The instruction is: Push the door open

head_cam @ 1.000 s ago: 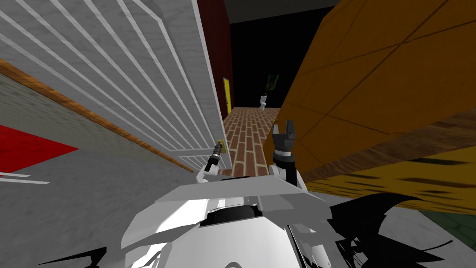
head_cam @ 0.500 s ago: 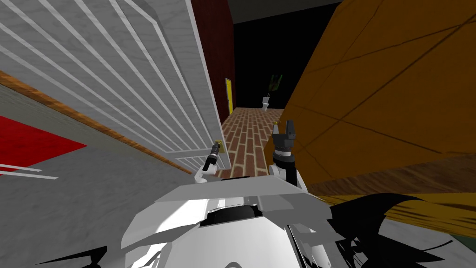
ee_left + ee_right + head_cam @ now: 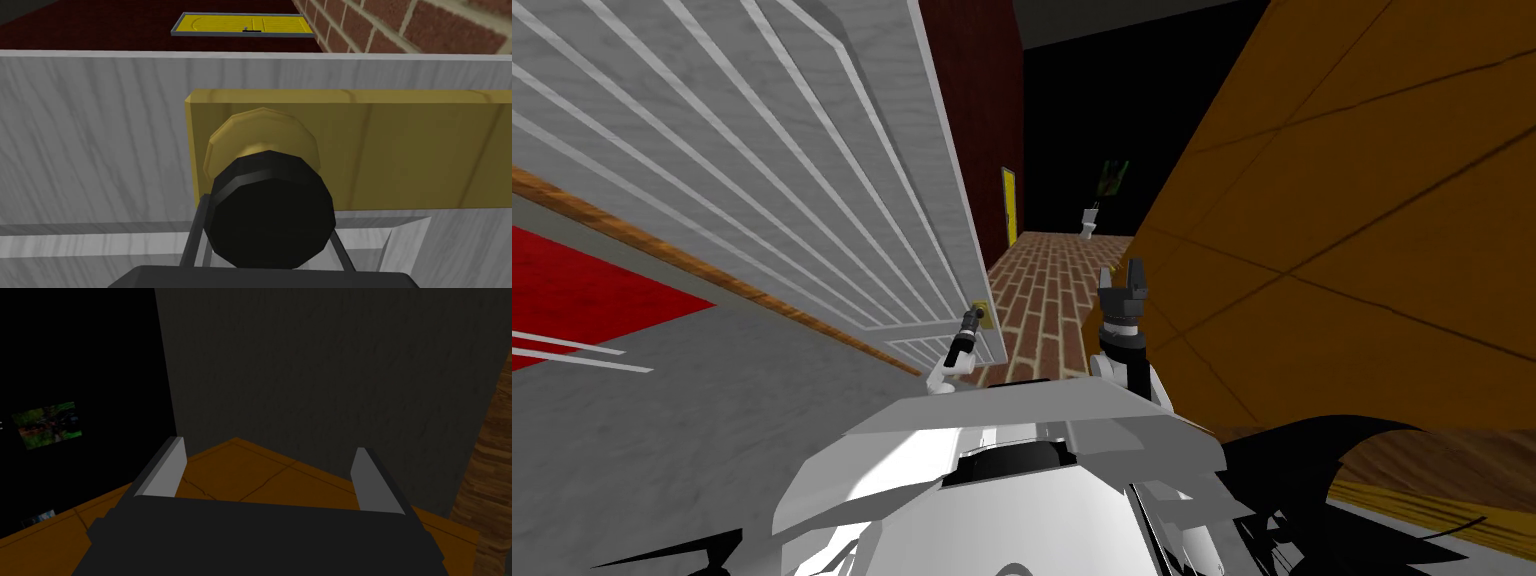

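- Standing at the robot's left, the door [image 3: 812,150] is one pale grey panelled slab, its free edge beside the brick floor [image 3: 1052,290]; judged stiff and fairly heavy, swinging as one piece, not fragile.
- One orange wall [image 3: 1362,200] at the right; one small yellow door [image 3: 1008,205] far down the passage, with a black area beyond.
- One gold plate [image 3: 400,150] on the door near its free edge; one dark round knob [image 3: 270,215] on it; the knob is probably smooth and may slip; the push is best applied here, far from the hinges.
- Two grippers; left gripper [image 3: 971,322] clamped on the knob's sides; right gripper [image 3: 1136,266] spread wide, holding nothing, close to the orange wall.
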Tool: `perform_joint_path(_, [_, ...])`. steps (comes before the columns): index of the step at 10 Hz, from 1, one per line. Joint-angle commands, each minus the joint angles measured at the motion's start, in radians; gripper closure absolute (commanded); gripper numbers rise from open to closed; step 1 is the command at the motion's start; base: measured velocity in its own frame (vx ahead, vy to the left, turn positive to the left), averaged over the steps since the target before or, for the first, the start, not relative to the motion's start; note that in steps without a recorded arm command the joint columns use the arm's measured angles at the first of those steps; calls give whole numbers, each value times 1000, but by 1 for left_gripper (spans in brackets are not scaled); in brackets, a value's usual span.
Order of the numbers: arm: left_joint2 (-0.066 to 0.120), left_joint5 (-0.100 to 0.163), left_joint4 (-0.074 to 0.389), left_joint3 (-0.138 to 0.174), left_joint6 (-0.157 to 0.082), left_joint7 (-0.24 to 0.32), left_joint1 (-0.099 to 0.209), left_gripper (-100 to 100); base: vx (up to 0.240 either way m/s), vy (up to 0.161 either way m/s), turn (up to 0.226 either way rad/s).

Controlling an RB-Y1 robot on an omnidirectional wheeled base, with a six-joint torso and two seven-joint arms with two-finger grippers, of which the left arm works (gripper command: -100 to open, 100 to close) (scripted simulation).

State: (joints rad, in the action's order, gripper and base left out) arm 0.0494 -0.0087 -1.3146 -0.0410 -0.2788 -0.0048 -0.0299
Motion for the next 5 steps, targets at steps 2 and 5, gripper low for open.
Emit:
perform_joint_path(2, [1, 7, 8, 52, -3, -6, 16, 100, 153, -96, 134])
perform_joint_path(5, [6, 10, 3, 52, 0, -1, 13, -100, -28, -66, 42])
